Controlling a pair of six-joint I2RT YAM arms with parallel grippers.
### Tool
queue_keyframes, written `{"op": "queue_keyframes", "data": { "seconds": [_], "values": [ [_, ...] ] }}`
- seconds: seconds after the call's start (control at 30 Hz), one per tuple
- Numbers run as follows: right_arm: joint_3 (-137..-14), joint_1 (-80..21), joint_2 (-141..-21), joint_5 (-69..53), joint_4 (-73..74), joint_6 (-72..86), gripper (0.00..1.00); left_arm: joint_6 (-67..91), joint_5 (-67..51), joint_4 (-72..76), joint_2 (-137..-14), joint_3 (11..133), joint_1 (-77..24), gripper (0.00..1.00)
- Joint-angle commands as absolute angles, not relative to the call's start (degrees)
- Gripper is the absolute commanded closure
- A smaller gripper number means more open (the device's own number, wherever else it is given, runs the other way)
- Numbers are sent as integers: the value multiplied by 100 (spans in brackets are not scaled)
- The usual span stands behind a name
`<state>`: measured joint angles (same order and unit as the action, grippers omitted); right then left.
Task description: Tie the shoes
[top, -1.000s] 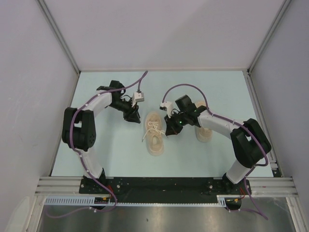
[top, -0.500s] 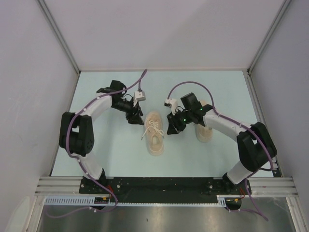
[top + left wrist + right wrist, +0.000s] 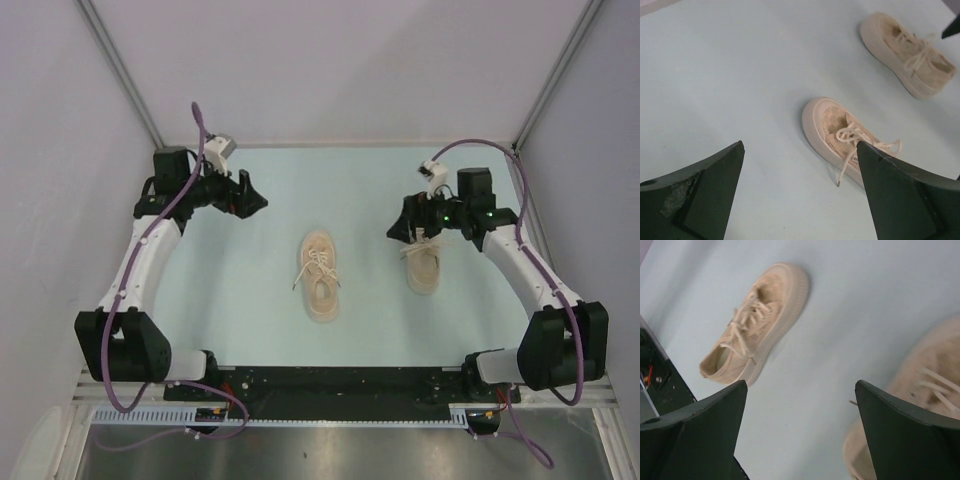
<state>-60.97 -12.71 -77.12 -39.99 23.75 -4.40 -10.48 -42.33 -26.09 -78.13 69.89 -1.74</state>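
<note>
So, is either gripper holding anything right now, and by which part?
Nothing is held. The left gripper and right gripper both stand open, nothing in their jaws; the left shoe and right shoe lie free on the table.

Pair: small beige low-tops, pale soles, thin off-white laces; both upright, toes pointing away frm arm bases, well apart.
Centre shoe (image 3: 321, 285): mid table (image 3: 240, 300), one lace end trailing off its left side.
Right shoe (image 3: 424, 272): further right, laces bunched over tongue.
</note>
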Motion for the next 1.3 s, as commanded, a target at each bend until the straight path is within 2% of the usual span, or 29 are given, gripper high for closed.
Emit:
{"op": "queue_keyframes", "data": {
  "seconds": [0.0,0.2,0.3,0.47,0.57,0.67,0.73,0.87,0.9,0.93,0.97,1.07,1.27],
  "values": [
    [-6117,-599,-7638,-3929,2689,-237,4,-79,-3237,-3005,-7498,7199,211,0],
    [-5600,-106,-7401,-3709,2707,-316,2,-457,-2269,-3094,-7190,6103,202,0],
    [-5256,-202,-7120,-3981,2620,-264,4,-746,-2451,-2971,-6953,5618,193,1],
    [-5177,-1105,-7188,-4104,2357,-439,14,-1712,-4296,-2584,-6898,5334,45,1],
    [-5177,-1501,-7548,-4184,2110,-606,21,-1784,-4509,-2672,-7557,5589,-779,0],
    [-5186,-2090,-7786,-3991,1856,-852,30,-1050,-4177,-1841,-7778,5398,-1386,1],
    [-5186,-2468,-8006,-3781,1688,-931,31,-801,-3869,-1688,-7988,5431,-1669,10],
    [-5186,-3022,-8288,-3411,1197,-993,35,-387,-3395,-1529,-8410,5606,-2125,35],
    [-5186,-3102,-8384,-3367,1143,-1011,36,-369,-3306,-1547,-8481,5642,-2179,46],
    [-5186,-3259,-8420,-3210,1003,-993,38,-265,-3183,-1521,-8612,5677,-2241,48],
    [-5186,-3313,-8472,-3147,941,-967,39,-211,-2973,-1494,-8665,5686,-2259,56],
    [-5194,-3445,-8639,-3015,669,-775,44,-185,-2585,-1450,-8859,5757,-2320,62],
    [-5282,-3568,-8824,-2970,457,-624,46,-35,-2558,-1301,-9105,5897,-2373,62]
  ]
}}
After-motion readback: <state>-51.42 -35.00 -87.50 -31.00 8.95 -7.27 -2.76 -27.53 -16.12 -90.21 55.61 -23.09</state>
